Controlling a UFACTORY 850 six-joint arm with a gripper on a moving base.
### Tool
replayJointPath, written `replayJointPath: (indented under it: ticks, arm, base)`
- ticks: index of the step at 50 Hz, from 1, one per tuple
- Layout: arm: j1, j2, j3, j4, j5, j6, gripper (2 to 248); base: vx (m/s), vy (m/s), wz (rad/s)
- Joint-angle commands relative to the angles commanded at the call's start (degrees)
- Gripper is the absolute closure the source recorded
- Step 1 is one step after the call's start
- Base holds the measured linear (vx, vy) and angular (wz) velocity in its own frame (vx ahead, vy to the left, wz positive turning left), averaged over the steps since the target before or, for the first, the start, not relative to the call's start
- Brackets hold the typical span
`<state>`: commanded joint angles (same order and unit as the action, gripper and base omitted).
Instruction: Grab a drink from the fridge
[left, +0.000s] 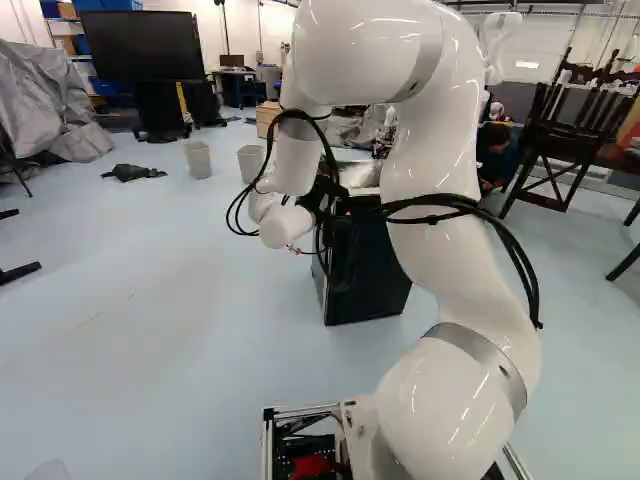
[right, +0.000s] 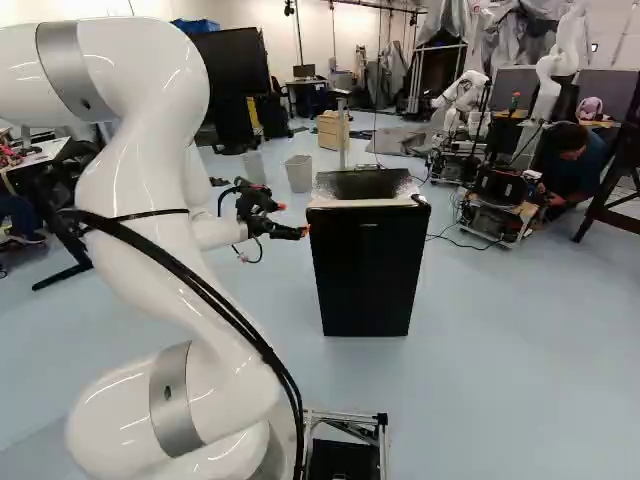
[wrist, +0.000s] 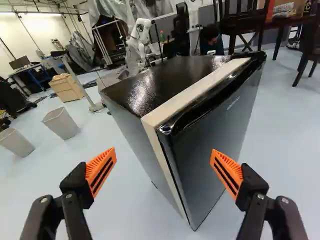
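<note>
Black and slick, the fridge (right: 365, 265) stands on the floor (right: 480, 370) ahead of my spread claw (wrist: 163, 152), drink unseen, and I'd hook its likely stiff-sealed door (wrist: 212, 142) by the top edge (wrist: 216, 95).

Bright overhead light; glare on fridge (wrist: 146, 92) top, white arm (left: 425, 160).

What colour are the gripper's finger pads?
The pads are orange, with dark slots; the wrist view shows them best.
</note>
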<state>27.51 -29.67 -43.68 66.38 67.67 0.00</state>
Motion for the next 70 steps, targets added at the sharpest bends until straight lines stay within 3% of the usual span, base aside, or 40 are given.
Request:
replayJointPath:
  ticks: [70]
  arm:
    - [-3.89, 0.41, 0.63, 0.0, -1.31, 0.0, 3]
  base:
    - [0.0, 0.0, 0.0]
